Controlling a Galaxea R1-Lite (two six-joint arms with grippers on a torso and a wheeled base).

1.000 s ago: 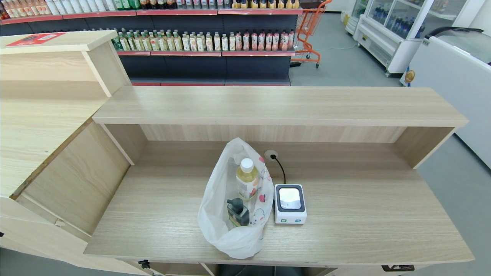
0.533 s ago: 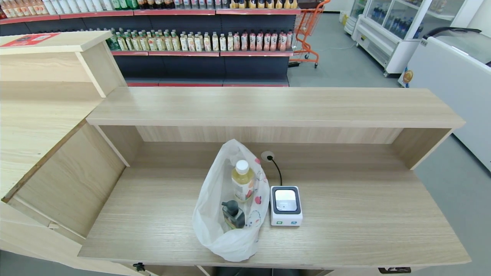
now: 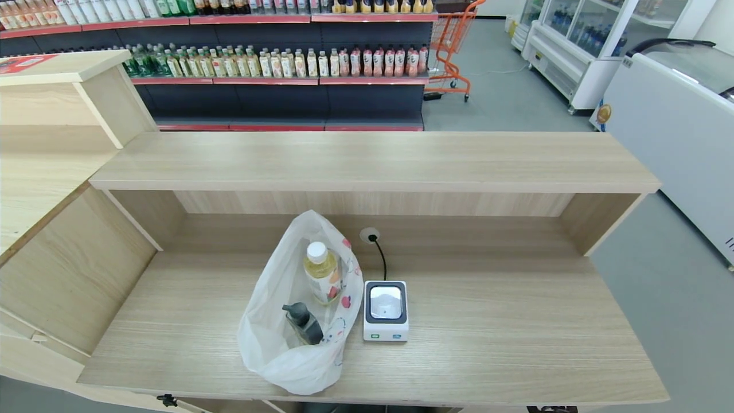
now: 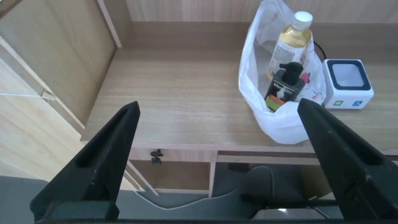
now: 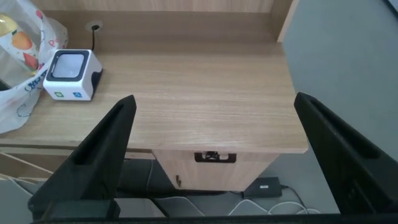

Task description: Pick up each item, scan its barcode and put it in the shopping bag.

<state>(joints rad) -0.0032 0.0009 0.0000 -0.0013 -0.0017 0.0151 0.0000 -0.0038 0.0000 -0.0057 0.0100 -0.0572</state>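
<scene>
Sitting inside the shopping bag (image 3: pixel 265 344), the drink bottle (image 3: pixel 321 275) with its white cap stands upright toward the bag's far side, and the dark pump bottle (image 3: pixel 303 324) leans just in front of it. The bag rests on the bench (image 3: pixel 516 344), mouth gaping open upward, with the barcode scanner (image 3: pixel 386 312) just beside it on the robot's right. The scanner's cable (image 3: pixel 379 255) runs back to a hole in the bench.

Over the last second the bag, scanner, bench and store shelves (image 3: pixel 275 63) behind all slide toward the left of the head view together. That is the camera moving, not the goods. Bag and scanner hold the same places relative to each other, and both bottles sit as they did.

The left claw (image 4: pixel 219 109) is released, fingers spread wide with nothing between them, held back off the bench's near edge. The right claw (image 5: pixel 216 102) is likewise released and bare, back from the edge on the scanner's side.

Since both items seen are already bagged and neither claw carries anything, the bagging looks done. The shift of view reads as the robot turning or rolling away.
</scene>
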